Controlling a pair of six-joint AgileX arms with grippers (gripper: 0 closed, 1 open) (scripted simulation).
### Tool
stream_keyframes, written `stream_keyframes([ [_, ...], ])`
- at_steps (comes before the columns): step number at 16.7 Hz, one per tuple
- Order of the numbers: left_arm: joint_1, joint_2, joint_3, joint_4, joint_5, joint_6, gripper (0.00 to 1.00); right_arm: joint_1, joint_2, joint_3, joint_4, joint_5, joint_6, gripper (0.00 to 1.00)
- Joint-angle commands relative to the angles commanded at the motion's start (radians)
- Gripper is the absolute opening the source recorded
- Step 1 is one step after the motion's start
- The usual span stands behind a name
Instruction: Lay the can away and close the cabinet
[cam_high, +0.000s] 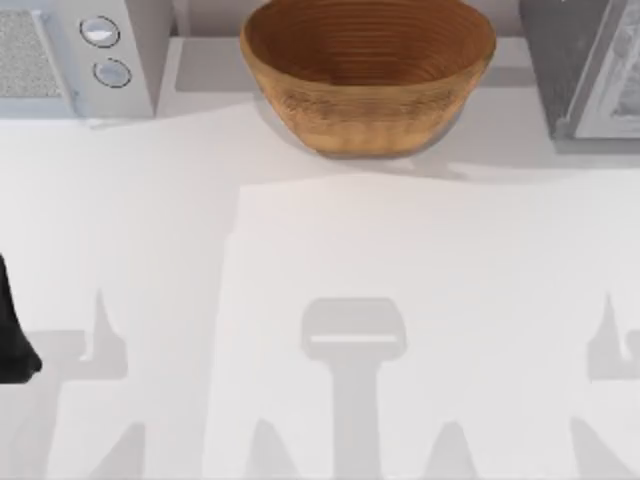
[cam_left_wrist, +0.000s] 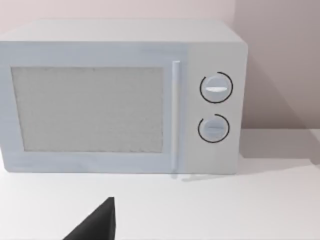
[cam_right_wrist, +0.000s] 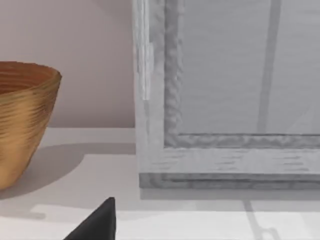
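Top view: white table with 3 large items along the far edge. A white microwave with 2 round knobs stands at the far left, a woven bowl at the far centre, and the cabinet at the far right, grey and speckled, with a lighter framed door panel.

Left arm: a dark part of it sits at the left edge of the table, near side, well apart from the microwave. Left wrist view: the microwave stands square-on, door shut, with the 2 knobs one above the other beside the door handle. A dark finger tip of the left gripper enters the picture over bare table, touching nothing. I cannot tell whether this pincer is open or closed.

Right wrist view: the cabinet is close, its door panel framed in lighter grey, the lower frame resting on the table. The bowl stands just beside it, apart from it. A dark finger tip of the right gripper sits over the table short of the cabinet, touching nothing. Its state I cannot tell either.

Can: I cannot tell where it is.
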Motion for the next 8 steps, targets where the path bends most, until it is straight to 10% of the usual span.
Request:
stream_keyframes([
  [8,0.000,0.000,0.000,0.000,0.000,0.000,1.00,-0.305,0.438,0.112,0.358,-0.298,0.005,1.00],
])
